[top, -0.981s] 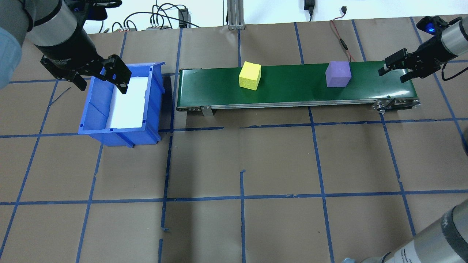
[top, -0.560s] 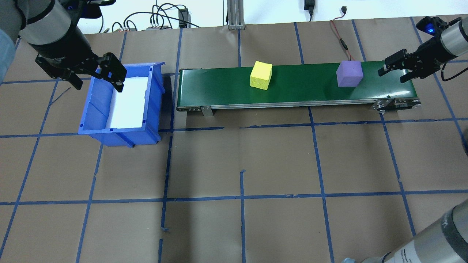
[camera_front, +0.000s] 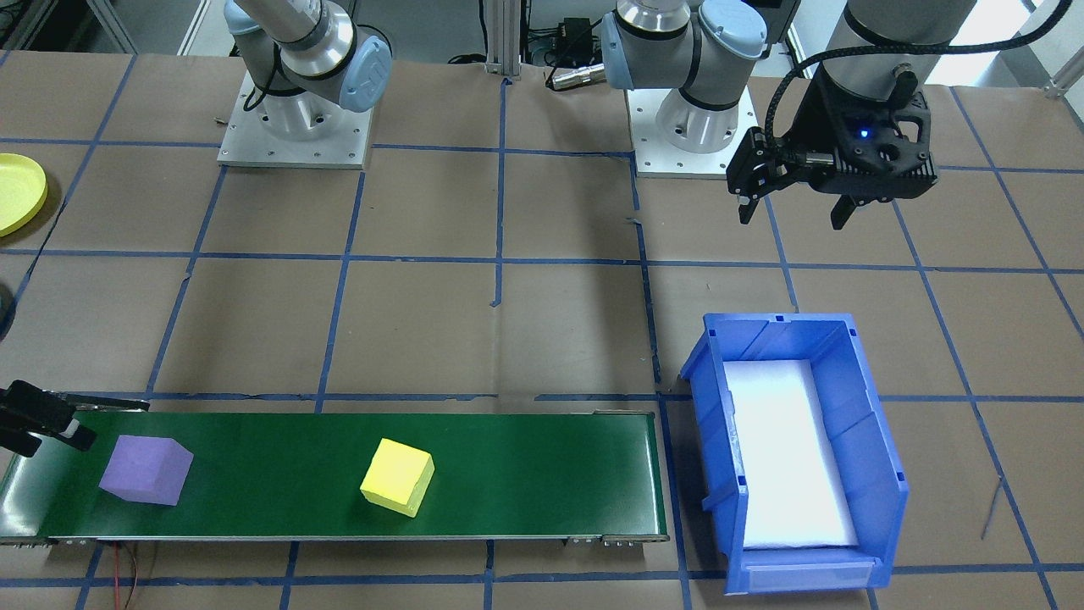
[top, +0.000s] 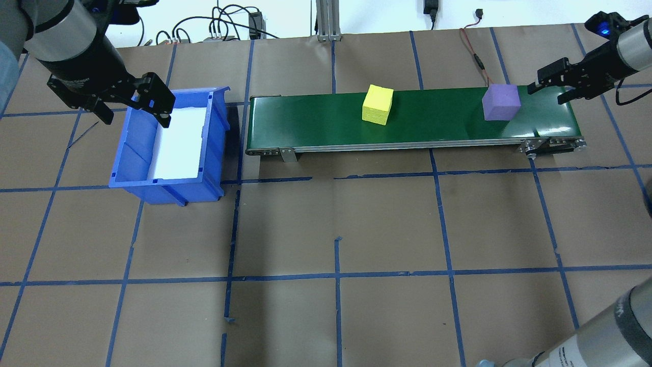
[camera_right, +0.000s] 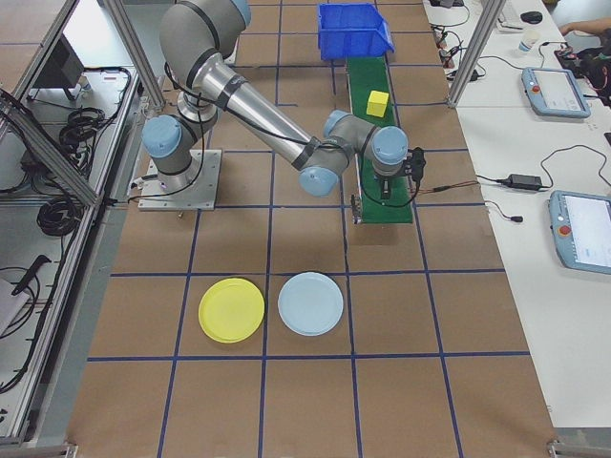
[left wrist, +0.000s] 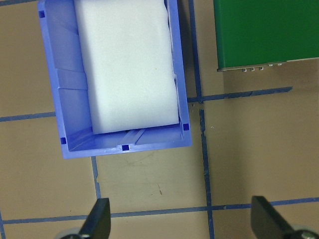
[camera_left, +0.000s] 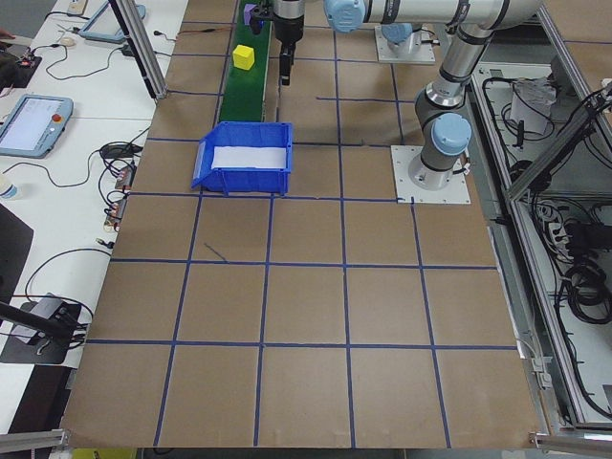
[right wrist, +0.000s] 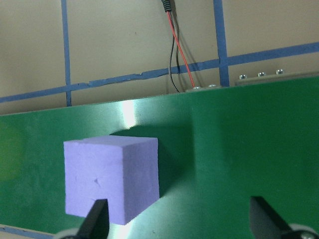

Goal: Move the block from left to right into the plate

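Fingers of right gripper [top: 551, 87] spread apart, empty, just beside purple block [top: 501, 102] at conveyor's [top: 433, 130] right end. Left gripper [top: 133, 106] fingers apart over blue bin [top: 147, 189]. Block judged light, soft foam; grip advised across opposite flat faces. Yellow plate [camera_right: 231, 309] well apart, near table's robot-side edge.

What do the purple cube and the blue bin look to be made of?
Purple cube: probably foam, matte, with a faintly pitted face and soft edges in the right wrist view. Blue bin: apparently moulded rigid plastic, slightly glossy, with ribbed walls; the white liner inside cannot be identified.
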